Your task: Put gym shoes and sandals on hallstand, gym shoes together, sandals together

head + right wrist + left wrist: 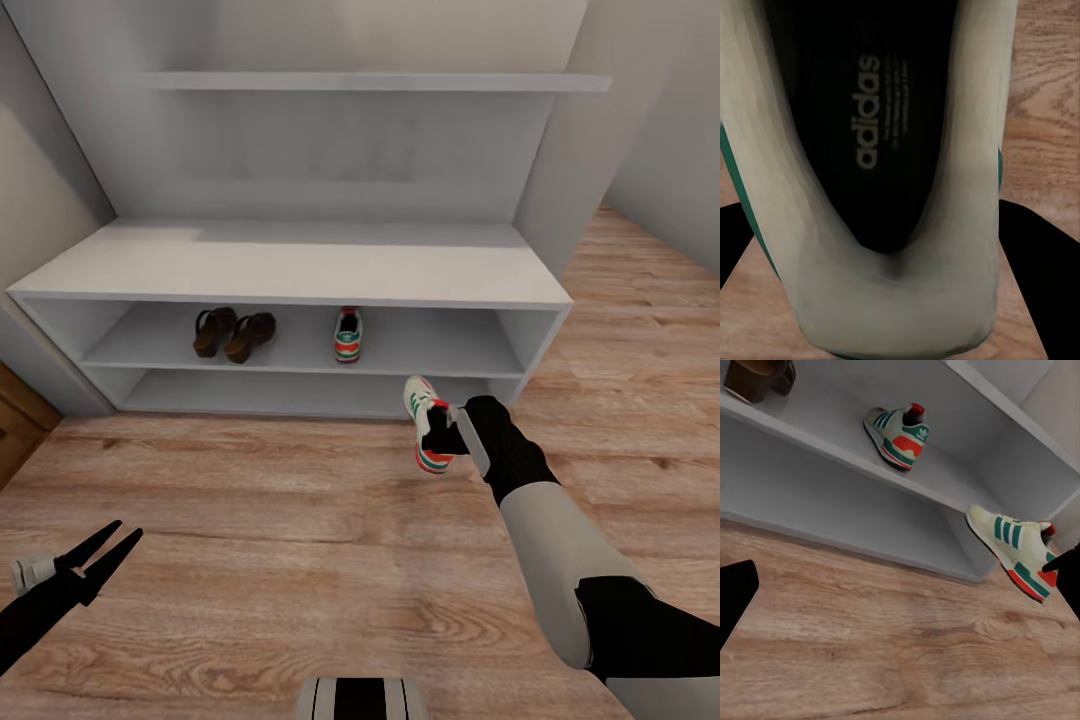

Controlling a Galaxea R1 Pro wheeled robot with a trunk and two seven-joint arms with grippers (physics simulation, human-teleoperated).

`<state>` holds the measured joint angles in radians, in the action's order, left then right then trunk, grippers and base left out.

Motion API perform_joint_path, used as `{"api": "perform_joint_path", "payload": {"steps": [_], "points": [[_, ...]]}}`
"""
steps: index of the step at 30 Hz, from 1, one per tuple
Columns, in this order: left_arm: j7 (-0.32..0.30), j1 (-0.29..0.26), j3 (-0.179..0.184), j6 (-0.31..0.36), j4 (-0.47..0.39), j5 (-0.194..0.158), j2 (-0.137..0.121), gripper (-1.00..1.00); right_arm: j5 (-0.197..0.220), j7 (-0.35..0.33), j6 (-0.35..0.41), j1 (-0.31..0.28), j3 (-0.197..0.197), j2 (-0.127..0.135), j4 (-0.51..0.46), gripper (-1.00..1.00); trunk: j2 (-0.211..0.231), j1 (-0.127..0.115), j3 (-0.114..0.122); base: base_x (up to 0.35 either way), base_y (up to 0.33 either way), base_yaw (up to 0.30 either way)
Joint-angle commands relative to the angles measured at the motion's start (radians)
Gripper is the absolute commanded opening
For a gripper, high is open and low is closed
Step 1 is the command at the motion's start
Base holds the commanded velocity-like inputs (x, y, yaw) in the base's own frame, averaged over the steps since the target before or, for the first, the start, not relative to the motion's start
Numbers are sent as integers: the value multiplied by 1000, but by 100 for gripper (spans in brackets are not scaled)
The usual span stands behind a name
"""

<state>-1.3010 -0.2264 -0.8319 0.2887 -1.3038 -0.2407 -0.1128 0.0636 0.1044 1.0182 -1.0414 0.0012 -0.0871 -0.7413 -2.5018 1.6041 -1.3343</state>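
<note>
The right gripper [447, 432] fingers clamp the cream-white green-striped gym shoe [428, 425] just before the low white hallstand [300, 270]; clipping the shelf edge could dislodge it. Left gripper [108, 545] fingers stand apart.

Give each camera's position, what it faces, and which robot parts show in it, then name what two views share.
Head: high up, looking forward and down at the hallstand, floor, both arms, left claw and right claw.
Left wrist: low on the left arm, facing the shelved gym shoe and the held gym shoe; dark finger at the edge.
Right wrist: looking straight into the held shoe's opening.
Shared: head and left wrist both show both gym shoes.
</note>
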Motion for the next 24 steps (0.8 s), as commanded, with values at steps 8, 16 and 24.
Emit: {"api": "perform_joint_path", "payload": {"steps": [8, 16, 24], "points": [[-43, -1, -59, 10, 2, -6, -9, 100, 7, 11, 3, -1, 0, 0, -67, -100, 0, 0, -1, 19, 13, 0], [-170, -1, -94, 12, 1, -12, -18, 100, 7, 11, 3, -1, 1, 0, -82, -100, 0, 0, -1, 0, 0, 0], [-270, -1, -99, 12, 0, -12, -18, 100, 7, 9, 3, 0, 2, 0, -82, -100, 0, 0, -1, 0, 0, 0]]}}
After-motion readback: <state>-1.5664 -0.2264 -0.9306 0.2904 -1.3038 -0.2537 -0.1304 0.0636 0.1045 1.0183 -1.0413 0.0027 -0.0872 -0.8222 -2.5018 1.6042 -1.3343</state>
